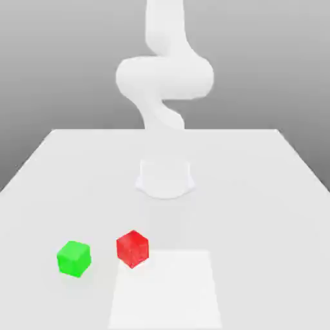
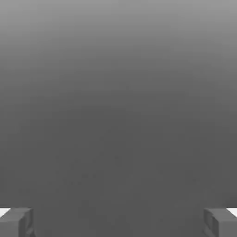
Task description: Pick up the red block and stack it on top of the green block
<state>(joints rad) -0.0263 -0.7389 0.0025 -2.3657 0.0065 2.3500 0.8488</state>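
Note:
The red block (image 1: 132, 248) rests on the white table (image 1: 258, 193) toward the front, a little to the exterior view's left of centre. A short gap away on that same side sits the green block (image 1: 74, 258), also flat on the table. In the hand view my gripper (image 2: 118, 222) is open, its two grey fingertips (image 2: 16, 222) spread far apart with nothing between them, against a plain grey background.
The arm's round white base (image 1: 165, 177) stands mid-table behind the blocks, and the arm (image 1: 164, 77) rises from it past the picture's upper edge. A brighter rectangular patch (image 1: 164, 290) lies on the table just in front of the red block.

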